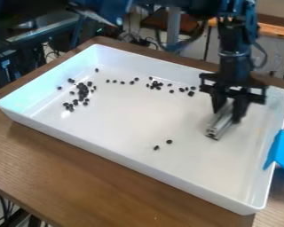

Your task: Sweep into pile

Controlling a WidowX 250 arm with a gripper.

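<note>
Dark beans [82, 91] lie to the view's left of the claw [229, 113], thickest by the left edge of the white tray [126, 154]. A loose row stretches along its far edge; two sit apart, toward the near edge. The claw is part closed, gripping a metal bar [219, 125] lengthwise from far to near, suited to a leftward sweep.

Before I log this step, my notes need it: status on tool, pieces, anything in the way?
Tool gripping metal bar, right side of tray. Black pieces scattered, thickest at left. Blue object at right rim, away from pieces.
</note>
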